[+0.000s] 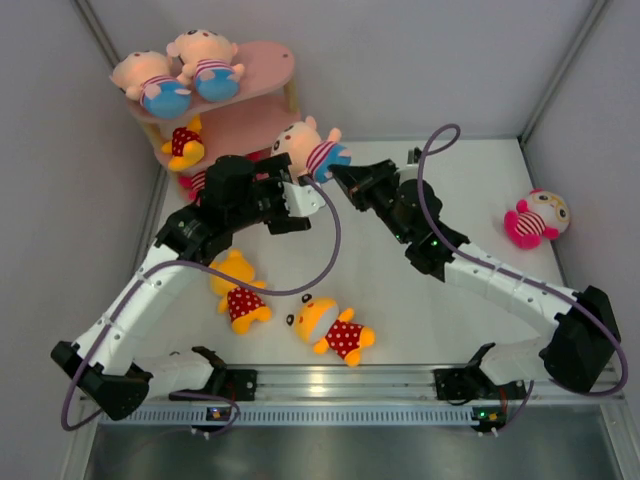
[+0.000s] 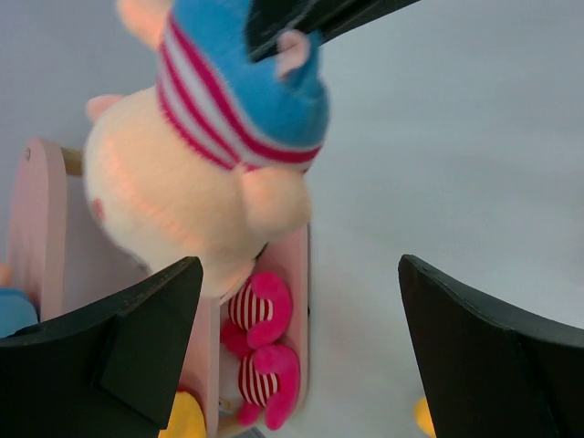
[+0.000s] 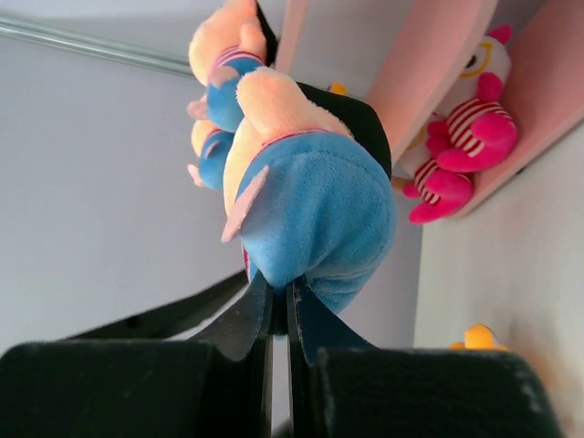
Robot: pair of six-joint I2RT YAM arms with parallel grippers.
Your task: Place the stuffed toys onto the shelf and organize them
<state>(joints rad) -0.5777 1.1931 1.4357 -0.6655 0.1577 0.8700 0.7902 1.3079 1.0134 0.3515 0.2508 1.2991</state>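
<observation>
The right fingers [image 3: 245, 321] pinch the boy doll [image 1: 310, 150] by his blue shorts and hold him up just beside the pink shelf [image 1: 265, 55], far left. The left fingers [image 2: 137, 338] are spread wide by his head. Next, I think, he must go onto the shelf.

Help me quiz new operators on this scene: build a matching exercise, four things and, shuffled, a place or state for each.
1 left claw
2 right claw
3 lone pink doll
4 paired boy dolls

A top board of the shelf
B open
C shut on a third boy doll's blue shorts
D on the table, far right

Pairs: 1-B, 2-C, 3-D, 4-A
</observation>
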